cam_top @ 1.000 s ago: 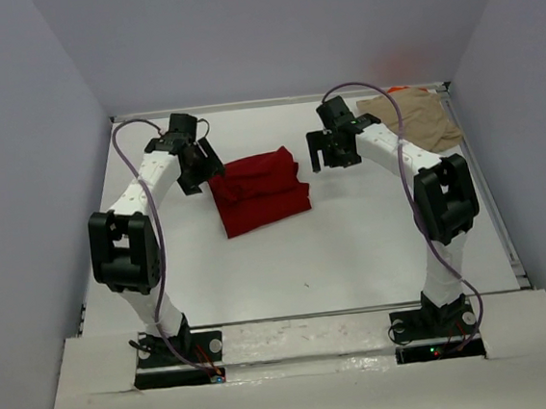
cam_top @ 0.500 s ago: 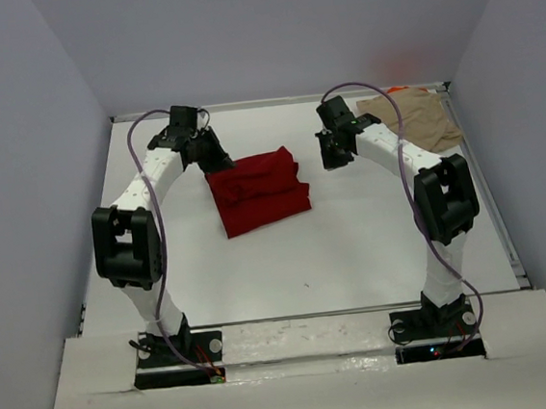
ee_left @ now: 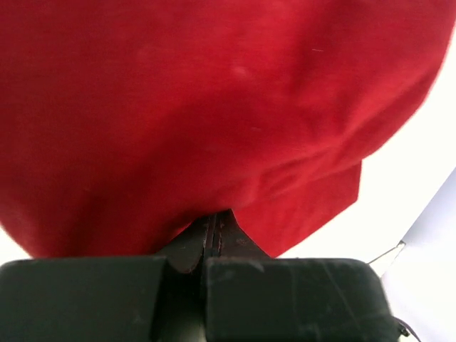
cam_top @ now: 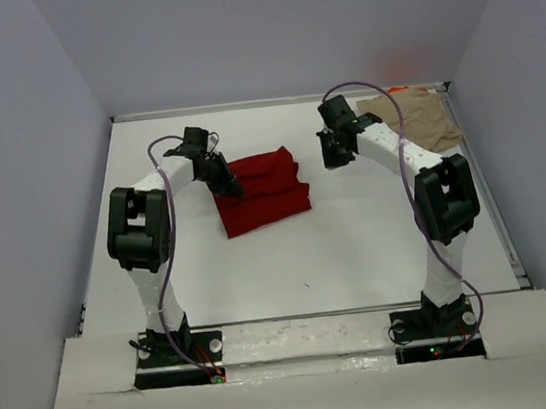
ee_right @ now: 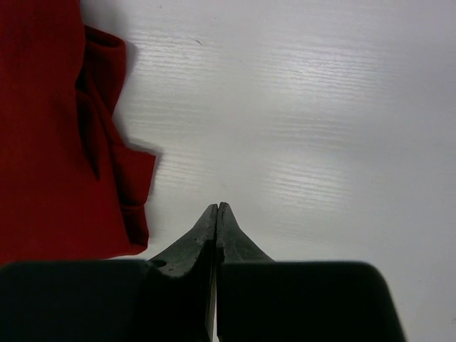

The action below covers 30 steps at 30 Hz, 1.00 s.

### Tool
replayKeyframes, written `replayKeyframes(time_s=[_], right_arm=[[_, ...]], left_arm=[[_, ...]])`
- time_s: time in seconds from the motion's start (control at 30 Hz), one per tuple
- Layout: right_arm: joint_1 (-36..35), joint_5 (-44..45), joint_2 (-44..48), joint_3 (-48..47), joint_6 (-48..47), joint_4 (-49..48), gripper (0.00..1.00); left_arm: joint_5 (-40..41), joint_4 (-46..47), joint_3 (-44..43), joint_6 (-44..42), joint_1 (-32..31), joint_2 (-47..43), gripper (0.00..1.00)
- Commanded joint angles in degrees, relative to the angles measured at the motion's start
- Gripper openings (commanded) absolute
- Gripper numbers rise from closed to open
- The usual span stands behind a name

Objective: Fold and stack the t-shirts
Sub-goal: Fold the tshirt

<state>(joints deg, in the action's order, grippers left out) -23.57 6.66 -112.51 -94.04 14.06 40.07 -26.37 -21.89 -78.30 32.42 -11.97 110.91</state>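
Note:
A folded dark red t-shirt (cam_top: 267, 197) lies mid-table and fills the left wrist view (ee_left: 214, 107). My left gripper (cam_top: 228, 182) sits low at its left edge, jaws pressed together, their tips (ee_left: 214, 215) touching the cloth's hem; no fabric shows between them. Above bare white table to the right of the red shirt (ee_right: 50, 142) hangs my right gripper (cam_top: 334, 154), shut and empty, its tips (ee_right: 216, 208) together. A tan t-shirt (cam_top: 418, 118) lies folded flat in the back right corner, and a sliver of orange fabric (cam_top: 397, 88) shows behind it.
Grey walls enclose the white table (cam_top: 354, 245) on three sides. A metal rail (cam_top: 494, 207) runs along its right edge. Both arm bases (cam_top: 176, 354) (cam_top: 438, 327) stand at the near edge, and purple cables loop over the arms.
Both grippers have shut. The left arm swung right and down, from beside the red shirt's back left corner onto its left edge. The right gripper has barely moved.

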Motion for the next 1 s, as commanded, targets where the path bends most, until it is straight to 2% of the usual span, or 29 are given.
replayKeyframes(time_s=[0.0, 0.17, 0.33, 0.43, 0.63, 0.73, 0.97], right_arm=[[0.37, -0.06, 2.73, -2.64, -0.88, 0.18, 0.0], [0.37, 0.02, 2.82, -0.97, -0.7, 0.44, 0.0], [0.37, -0.42, 3.08, -0.09, -0.35, 0.44, 0.0], [0.37, -1.2, 2.91, -0.35, -0.18, 0.35, 0.0], [0.37, -1.38, 3.52, -0.18, -0.18, 0.18, 0.0], [0.37, -2.17, 3.79, -0.09, -0.09, -0.26, 0.0], [0.37, -2.61, 3.79, -0.44, -0.44, -0.52, 0.0]], left_arm=[[0.88, -2.02, 3.94, 0.36, 2.64, 3.15, 0.0], [-3.42, 3.86, 15.44, 2.2, 6.95, 4.05, 0.0], [-2.63, 4.84, 18.01, 2.03, 8.28, 1.41, 0.0], [-5.27, 4.58, 15.65, 0.63, 7.4, -1.92, 0.0], [0.79, -2.8, 6.5, -2.1, 3.45, -11.93, 0.0], [0.0, -3.68, 3.6, -4.03, 1.16, -14.75, 0.0], [5.01, -5.44, -2.64, -9.22, -3.68, -17.48, 0.0]])
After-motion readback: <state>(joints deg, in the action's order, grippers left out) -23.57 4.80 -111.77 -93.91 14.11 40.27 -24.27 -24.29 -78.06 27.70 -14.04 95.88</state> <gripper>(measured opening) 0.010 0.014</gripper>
